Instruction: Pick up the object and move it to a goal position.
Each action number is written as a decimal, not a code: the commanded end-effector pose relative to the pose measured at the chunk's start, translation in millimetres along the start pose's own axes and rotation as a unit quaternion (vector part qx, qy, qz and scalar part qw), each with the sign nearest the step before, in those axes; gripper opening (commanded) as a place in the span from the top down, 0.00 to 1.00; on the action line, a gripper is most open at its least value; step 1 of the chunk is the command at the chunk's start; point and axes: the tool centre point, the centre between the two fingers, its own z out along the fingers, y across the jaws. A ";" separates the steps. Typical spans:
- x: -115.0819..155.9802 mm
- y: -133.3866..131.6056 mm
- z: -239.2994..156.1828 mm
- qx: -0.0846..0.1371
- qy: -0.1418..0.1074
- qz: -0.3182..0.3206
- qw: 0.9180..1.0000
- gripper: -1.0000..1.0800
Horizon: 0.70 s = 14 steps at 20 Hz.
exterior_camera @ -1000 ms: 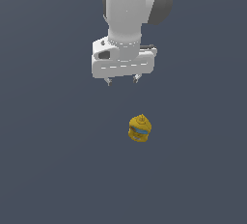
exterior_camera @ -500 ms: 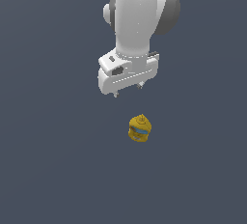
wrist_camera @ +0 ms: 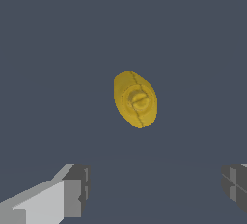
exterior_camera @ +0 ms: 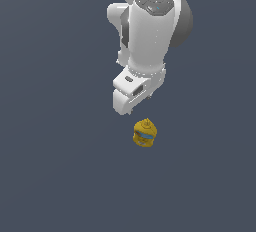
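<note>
A white robot arm (exterior_camera: 150,31) hangs its gripper (exterior_camera: 134,107) just above a small mustard-yellow bottle (exterior_camera: 145,132), w/ the bottle slightly toward the exterior view's right of the gripper and a visible gap between the two. The bottle stands upright on the plain grey surface (exterior_camera: 55,166), nozzle up and blue label band facing the camera; nothing touches it.

The wrist view looks nearly straight down on the bottle (wrist_camera: 135,99), its round cap in the middle of the oval body. Two fingertips (wrist_camera: 77,190) show at that picture's edge, set wide apart w/ bare surface between them, so the gripper (wrist_camera: 154,187) is spread and empty. The bottle lies ahead of the gap, not yet inside it.

That spacing looks deliberate: the fingers sit wider than the narrow bottle, prob. so they can pass down either side w/o knocking it. The arm's tilt and its position over the bottle suggest an approach from above, the pick-up step barely begun. A small shift to centre the bottle in the gap appears needed before any descent. No goal marker shows in either view, so the drop-off spot can't be told.
</note>
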 end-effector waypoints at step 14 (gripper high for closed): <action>40.5 -0.5 28.4 0.007 0.009 -0.174 0.985 0.04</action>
